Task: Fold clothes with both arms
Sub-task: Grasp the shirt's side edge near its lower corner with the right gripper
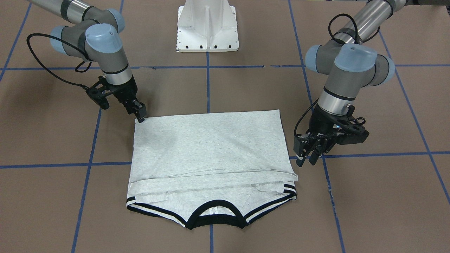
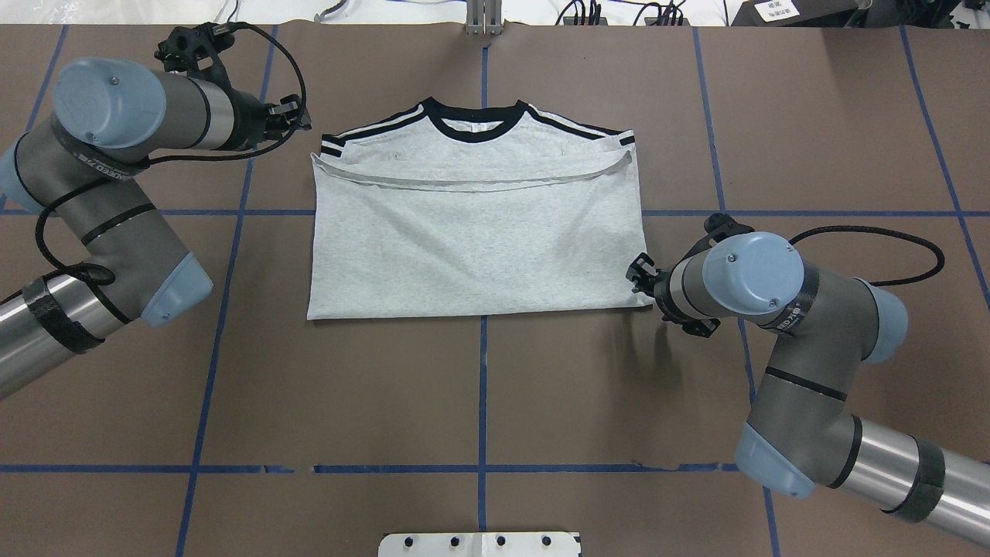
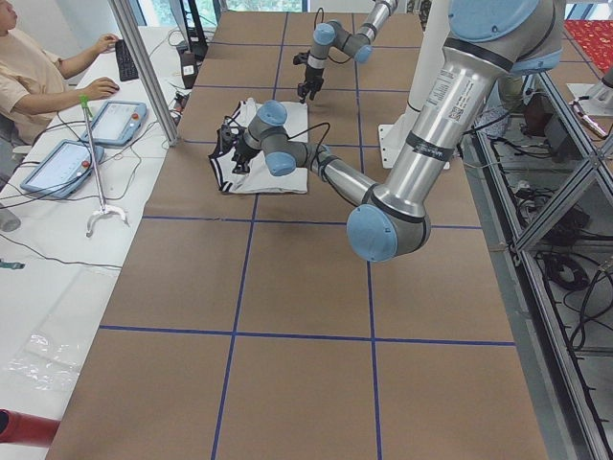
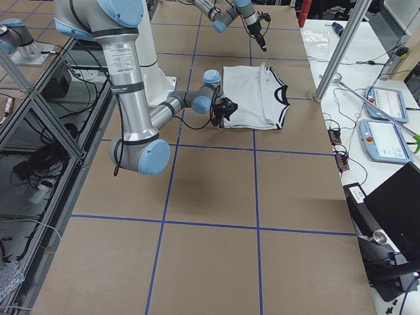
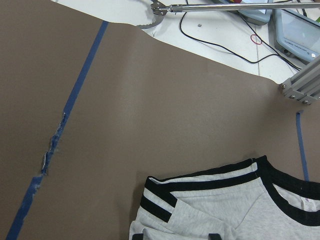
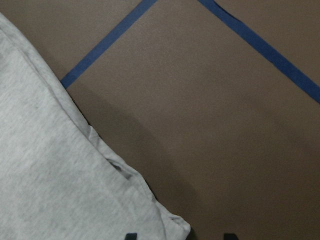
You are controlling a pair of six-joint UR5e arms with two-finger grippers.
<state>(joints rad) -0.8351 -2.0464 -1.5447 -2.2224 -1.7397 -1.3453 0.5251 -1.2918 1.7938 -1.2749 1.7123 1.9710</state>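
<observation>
Brown paper crossed by blue tape lines [image 2: 483, 402] covers the wide table [image 2: 371, 387]. The silver-grey tubular left arm [image 2: 116, 224], with light-blue joint caps, bends sharply at the elbow and reaches to the shirt's far corner on its own side. The matching right arm [image 2: 797, 348] tucks in shorter, wrist turned down at the near corner opposite.

Between them the light heather-grey short-sleeved T-shirt [image 2: 472, 240] lies flat mid-table, folded over on itself, its hem stopping just short of the black neckband [image 2: 473, 124], which points away from the robot. A white metal pedestal [image 1: 207, 24] stands well apart on the robot's side.

The black two-finger left gripper [image 1: 306, 160] hangs just beside the black-striped sleeve [image 2: 340, 141], fingers apart, holding nothing. The black right gripper [image 1: 141, 117] touches the folded corner. In its wrist view the fingertips [image 6: 131, 235] are spread, with the corner between them.
</observation>
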